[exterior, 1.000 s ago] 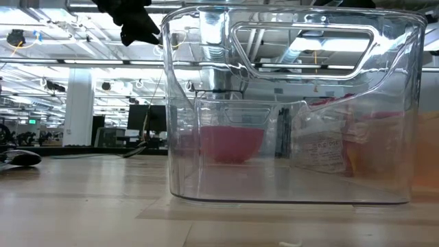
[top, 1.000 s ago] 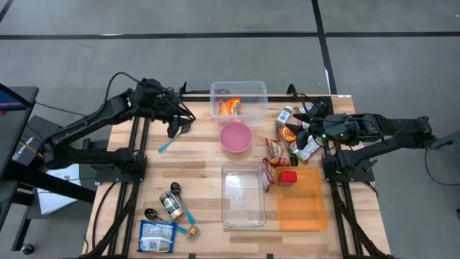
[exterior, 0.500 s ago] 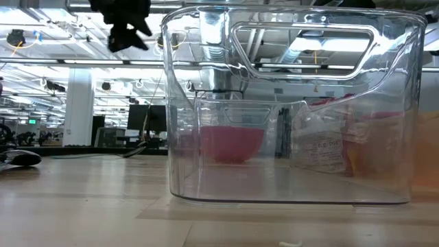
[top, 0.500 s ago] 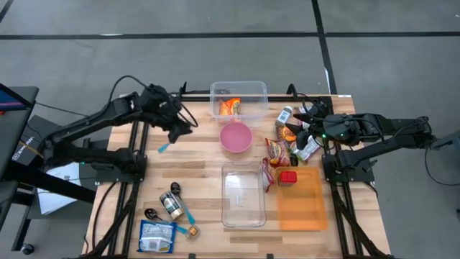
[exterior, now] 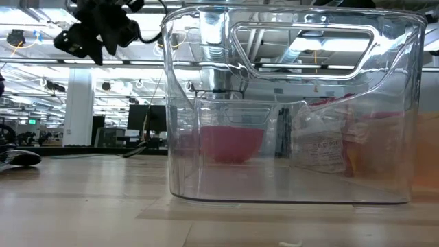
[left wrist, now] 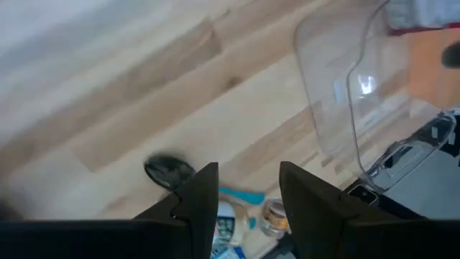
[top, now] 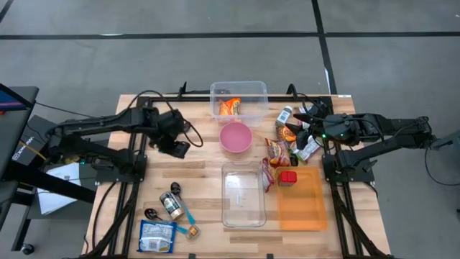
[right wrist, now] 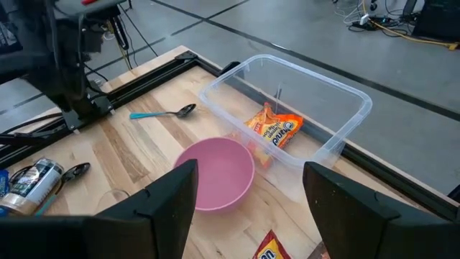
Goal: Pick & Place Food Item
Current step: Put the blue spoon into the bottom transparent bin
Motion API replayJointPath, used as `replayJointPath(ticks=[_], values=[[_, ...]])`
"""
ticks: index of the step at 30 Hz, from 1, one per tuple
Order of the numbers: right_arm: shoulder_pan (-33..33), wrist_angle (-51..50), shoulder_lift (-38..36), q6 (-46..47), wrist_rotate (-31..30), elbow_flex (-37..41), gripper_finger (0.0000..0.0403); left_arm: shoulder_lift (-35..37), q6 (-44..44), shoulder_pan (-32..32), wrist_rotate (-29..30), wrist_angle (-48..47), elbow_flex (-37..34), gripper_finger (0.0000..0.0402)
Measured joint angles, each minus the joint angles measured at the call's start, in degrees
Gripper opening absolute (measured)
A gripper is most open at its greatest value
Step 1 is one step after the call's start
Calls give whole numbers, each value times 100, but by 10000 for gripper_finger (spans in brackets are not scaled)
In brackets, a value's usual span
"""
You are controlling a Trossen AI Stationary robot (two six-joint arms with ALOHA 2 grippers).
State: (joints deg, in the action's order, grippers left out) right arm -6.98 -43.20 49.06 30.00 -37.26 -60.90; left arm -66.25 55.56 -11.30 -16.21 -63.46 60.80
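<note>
Left pincer (top: 177,146) hangs above the bench's left half, between the left edge and the pink bowl (top: 236,137). Fingers (left wrist: 198,196) stand apart w/ a clear gap, nothing between them. Its wrist view looks down past the fingers at a black spoon (left wrist: 168,170), a teal-handled spoon (left wrist: 241,196), a small jar (left wrist: 274,214) and the near clear bin (left wrist: 352,93), all toward the near-left corner.

Right pincer (top: 301,121) waits at the right edge, beside a cluster of snack packs (top: 279,152); fingers (right wrist: 167,194) wide apart, empty.

Food items: orange snack bag (top: 231,107) lies inside the far clear bin (top: 239,88) at the far edge. A blue-white packet (top: 157,237) lies flat at the near-left corner, just beside the jar. Orange tray (top: 302,201) sits near the right edge w/ a red item (top: 288,177) at its far end.

Step, as a judgement: approach phase, nothing gripped yet; left arm looks to be heading for sth in the near-left group, prob. the packet or jar. Which one can't be told.

Next move calls for: carry on toward the near-left corner, line fingers across the target's narrow side, descend w/o clipping the spoons, then close. A flat packet would need a low, edge-on pinch.
</note>
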Motion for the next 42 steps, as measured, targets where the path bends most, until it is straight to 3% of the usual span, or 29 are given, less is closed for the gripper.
replayJointPath(ticks=[7,12,16,20,24,30,38,42], values=[[-50,-4,0,0,13,0,245,-332,812,602,174,3,0,139],[-50,-6,2,-2,13,0,245,-552,1046,722,1334,4,0,143],[-48,-11,1,-48,16,0,245,-595,400,542,2108,17,2,140],[-48,-26,1,-48,16,0,245,-593,-6,43,2161,18,-165,136],[-48,-26,2,-44,16,0,245,-591,-451,-618,1716,171,-657,127],[-48,-26,2,-9,18,0,245,-593,-1898,-1490,1683,1001,-1401,112],[-48,-22,2,0,20,0,245,-731,-3296,-2671,1872,1669,-1753,119],[-41,-19,2,0,20,0,245,-1107,-4085,-2826,1870,1878,-1762,131]])
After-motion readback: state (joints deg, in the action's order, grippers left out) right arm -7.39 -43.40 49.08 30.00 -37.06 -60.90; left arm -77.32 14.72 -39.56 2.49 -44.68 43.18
